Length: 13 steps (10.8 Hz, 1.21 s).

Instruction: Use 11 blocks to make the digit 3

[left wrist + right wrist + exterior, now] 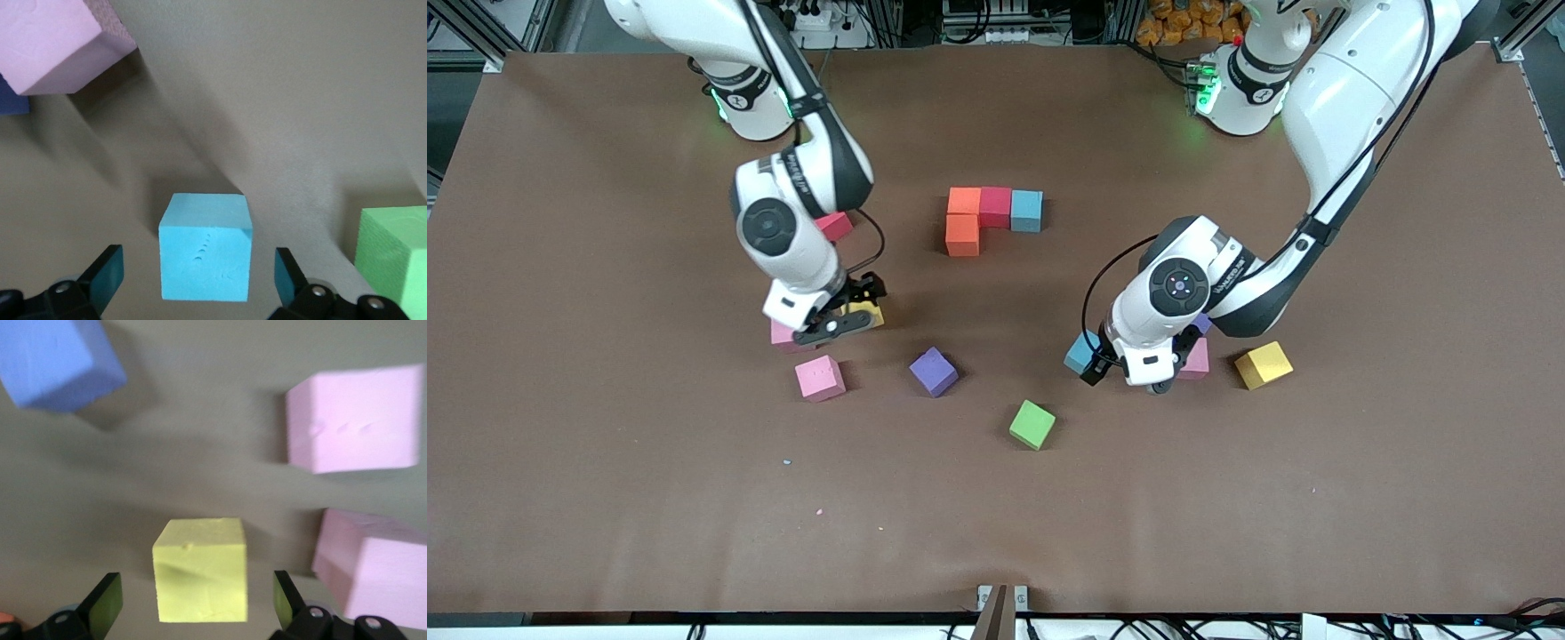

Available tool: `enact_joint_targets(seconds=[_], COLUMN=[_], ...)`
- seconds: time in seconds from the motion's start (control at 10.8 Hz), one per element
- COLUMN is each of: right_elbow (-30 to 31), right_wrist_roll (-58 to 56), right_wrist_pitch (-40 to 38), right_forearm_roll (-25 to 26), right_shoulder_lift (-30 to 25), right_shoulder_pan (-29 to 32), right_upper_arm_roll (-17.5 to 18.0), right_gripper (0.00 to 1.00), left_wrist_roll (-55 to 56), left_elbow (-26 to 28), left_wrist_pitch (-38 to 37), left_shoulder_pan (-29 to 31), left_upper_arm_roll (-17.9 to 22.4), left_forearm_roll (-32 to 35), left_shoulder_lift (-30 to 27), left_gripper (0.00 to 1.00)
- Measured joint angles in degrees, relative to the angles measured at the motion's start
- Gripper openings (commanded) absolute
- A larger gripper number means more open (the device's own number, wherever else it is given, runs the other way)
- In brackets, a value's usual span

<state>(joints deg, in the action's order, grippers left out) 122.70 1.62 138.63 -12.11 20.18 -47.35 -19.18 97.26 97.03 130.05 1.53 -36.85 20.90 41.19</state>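
I keep both pincers wide: left gripper (197, 283) straddling the light blue block (205, 248), right gripper (193, 603) straddling the yellow block (200, 569); I'd descend squarely before closing.

Left gripper (197, 283), jaws wide, is straddling light blue block (205, 248) w/ gaps both sides; green cube (395, 257) is crowding nearby. Right gripper (195, 603) is straddling yellow block (200, 569); pink block (370, 570) is crowding one finger.
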Motion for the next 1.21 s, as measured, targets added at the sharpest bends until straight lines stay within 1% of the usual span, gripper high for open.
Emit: enact_joint_targets(seconds=[0.19, 0.46, 0.56, 0.65, 0.74, 0.84, 0.93, 1.02, 1.11, 1.21], right_elbow=[1.95, 1.98, 1.98, 1.98, 1.98, 1.93, 1.57, 0.93, 0.1, -1.04], right_wrist_roll=[0.0, 0.01, 0.01, 0.01, 0.03, 0.17, 0.84, 3.01, 6.53, 10.34], right_wrist_pitch=[3.21, 6.51, 7.23, 7.8, 8.22, 8.4, 8.41, 8.4, 8.3, 7.51], right_forearm_roll=[0.0, 0.0, 0.0, 0.0, 0.0, 0.0, -0.04, -0.09, -0.09, -0.08], right_shoulder_lift=[1.69, 3.63, 4.04, 4.41, 4.64, 4.69, 4.7, 4.7, 4.7, 4.7], right_shoulder_pan=[-1.62, -1.65, -1.59, -1.47, -1.39, -1.4, -1.45, -1.55, -1.95, -2.78], right_upper_arm_roll=[0.02, -0.09, -0.15, -0.18, -0.21, -0.18, -0.15, -0.1, -0.01, 0.13], right_gripper=[1.0, 1.0, 0.86, 0.45, 0.22, 0.18, 0.18, 0.18, 0.18, 0.18], left_wrist_roll=[0.58, 3.82, 4.46, 4.6, 4.65, 4.66, 4.81, 5.31, 6.07, 6.78], left_elbow=[0.3, 0.52, 0.52, 0.49, 0.48, 0.48, 0.48, 0.48, 0.48, 0.38], left_wrist_pitch=[0.54, 1.52, 2.37, 2.9, 3.13, 3.19, 3.2, 3.23, 3.38, 3.59], left_shoulder_pan=[-0.25, -1.3, -1.52, -1.62, -1.64, -1.66, -1.74, -1.89, -1.99, -2.08], left_upper_arm_roll=[0.11, 0.55, 0.67, 0.71, 0.76, 0.82, 0.9, 1.06, 1.13, 1.13], left_forearm_roll=[0.46, 4.46, 5.38, 5.65, 5.75, 5.98, 6.27, 6.39, 6.41, 6.46], left_shoulder_lift=[0.54, 2.25, 2.92, 3.34, 3.62, 3.83, 4.0, 4.05, 4.06, 4.05], left_gripper=[1.0, 1.0, 1.0, 1.0, 1.0, 0.88, 0.51, 0.22, 0.01, 0.0])
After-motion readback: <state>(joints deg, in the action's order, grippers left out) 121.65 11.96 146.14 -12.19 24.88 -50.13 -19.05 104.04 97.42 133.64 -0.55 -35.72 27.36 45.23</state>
